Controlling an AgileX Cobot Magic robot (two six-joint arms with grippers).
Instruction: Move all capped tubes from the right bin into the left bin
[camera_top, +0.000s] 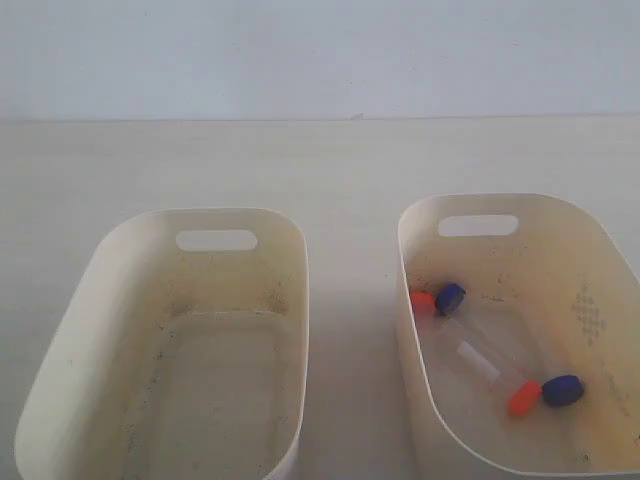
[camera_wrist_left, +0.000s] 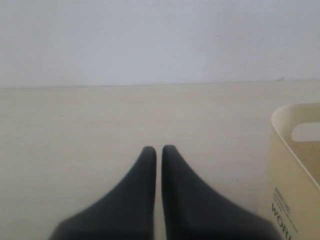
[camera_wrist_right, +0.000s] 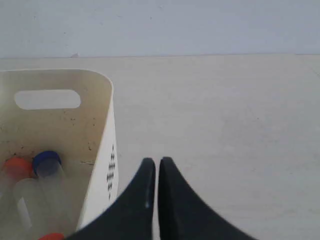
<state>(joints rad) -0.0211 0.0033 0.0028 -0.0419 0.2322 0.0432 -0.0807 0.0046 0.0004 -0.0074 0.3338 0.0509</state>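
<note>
Cream plastic tubs, two, along the near edge of the table (camera_top: 340, 160). Right bin (camera_top: 560, 260), toward the near right corner: four capped tubes (camera_top: 523, 398) lying flat on its floor, two orange caps, two blue, all yet to move. Left bin (camera_top: 285, 270), toward the near left corner: holds nothing, likely set there as receiver. Left gripper (camera_wrist_left: 158, 149) and right gripper (camera_wrist_right: 153, 161): both clenched on nothing, low over the table outside the bins, seemingly parked.

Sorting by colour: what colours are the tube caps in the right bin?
Two orange-red caps, two dark blue caps; exterior view shows them best.
</note>
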